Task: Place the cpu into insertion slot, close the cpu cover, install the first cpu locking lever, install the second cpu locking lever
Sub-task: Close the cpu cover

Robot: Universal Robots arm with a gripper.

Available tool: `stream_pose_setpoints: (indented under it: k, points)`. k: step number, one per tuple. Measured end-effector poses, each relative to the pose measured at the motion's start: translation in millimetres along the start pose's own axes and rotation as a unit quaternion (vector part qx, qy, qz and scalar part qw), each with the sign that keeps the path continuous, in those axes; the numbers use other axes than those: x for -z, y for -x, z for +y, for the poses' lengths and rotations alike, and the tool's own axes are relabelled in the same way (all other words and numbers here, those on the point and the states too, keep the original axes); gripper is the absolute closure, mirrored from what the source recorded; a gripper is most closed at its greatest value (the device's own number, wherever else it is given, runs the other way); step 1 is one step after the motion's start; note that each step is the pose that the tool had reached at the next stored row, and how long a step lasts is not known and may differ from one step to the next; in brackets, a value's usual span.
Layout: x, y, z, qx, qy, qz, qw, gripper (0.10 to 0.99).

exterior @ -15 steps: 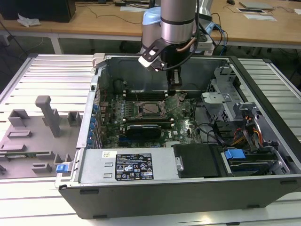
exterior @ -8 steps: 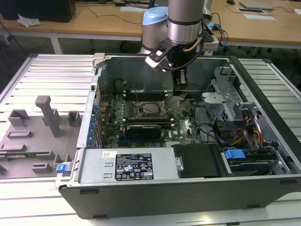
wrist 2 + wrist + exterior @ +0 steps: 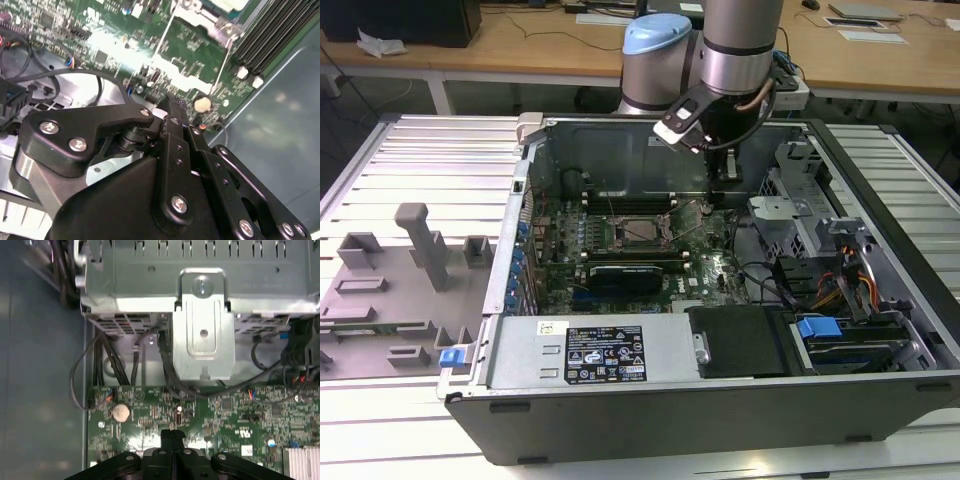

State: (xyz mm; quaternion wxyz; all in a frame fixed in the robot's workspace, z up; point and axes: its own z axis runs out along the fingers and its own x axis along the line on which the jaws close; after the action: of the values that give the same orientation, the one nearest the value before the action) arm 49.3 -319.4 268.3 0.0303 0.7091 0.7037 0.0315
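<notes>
The insertion slot (image 3: 638,233) is a light grey square with a shiny metal rim in the middle of the green motherboard (image 3: 715,265). The cpu cover (image 3: 620,240) appears to lie flat as a silver frame around it. The cpu is in the slot. Two thin wire levers (image 3: 692,215) stand raised at the socket's sides, one of them also a silver rod (image 3: 165,35) in the second wrist view. My gripper (image 3: 724,175) hangs over the board to the exterior view's right of the socket. In both wrist views its black fingers (image 3: 172,434) (image 3: 172,106) are shut with nothing between them.
A metal drive cage (image 3: 200,315) and black cables (image 3: 110,365) sit just beyond the fingertips. A coin battery (image 3: 120,412) lies on the board nearby. Black memory slots (image 3: 270,40) run beside the socket. A grey fixture (image 3: 410,270) stands outside the case.
</notes>
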Motion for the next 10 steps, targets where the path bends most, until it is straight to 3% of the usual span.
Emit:
stream_pose_setpoints:
  k: [10]
  points:
    - [-3.6, 0.1, 0.4, 0.000, -0.0003, -0.0001, 1.0000, 0.980]
